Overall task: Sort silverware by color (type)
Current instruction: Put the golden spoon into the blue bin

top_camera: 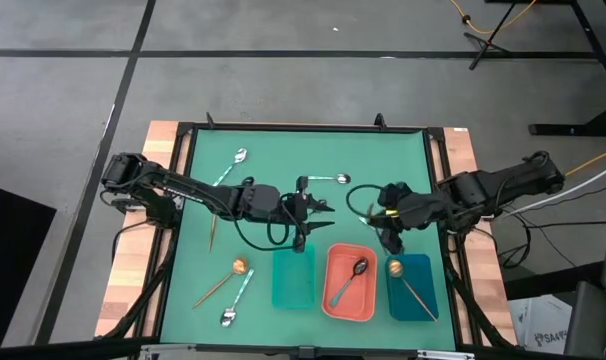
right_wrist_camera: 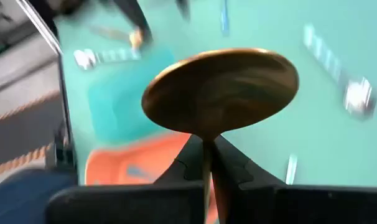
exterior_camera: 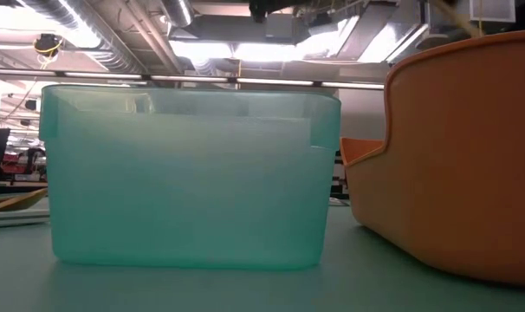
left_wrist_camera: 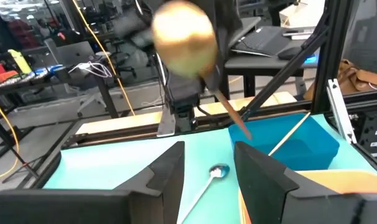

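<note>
My right gripper (top_camera: 381, 215) hangs over the mat's right middle, shut on a gold-bowled spoon (right_wrist_camera: 219, 90) with a thin brown handle. That spoon also shows, blurred, in the left wrist view (left_wrist_camera: 182, 37). My left gripper (top_camera: 318, 208) is open at the mat's centre, level, holding nothing. On the mat beyond its fingers lies a silver spoon (left_wrist_camera: 218, 170). A dark spoon (top_camera: 351, 280) lies in the coral tray (top_camera: 333, 305). Another gold spoon (top_camera: 398, 270) lies in the dark blue tray (top_camera: 423, 305). The teal tray (top_camera: 293, 280) stands beside them. My right gripper pinches the gold spoon's thin handle (right_wrist_camera: 205, 155) between its two fingers, close below the bowl. The bowl stands out past the fingertips. The spoon is lifted clear of the mat and the trays.
Loose on the mat are silver spoons at the far left (top_camera: 233, 165), far middle (top_camera: 328, 179) and near left (top_camera: 233, 305), and a gold spoon (top_camera: 228, 280) at the near left. The low view shows the teal tray's wall (exterior_camera: 189, 173) and the coral tray's wall (exterior_camera: 462, 156).
</note>
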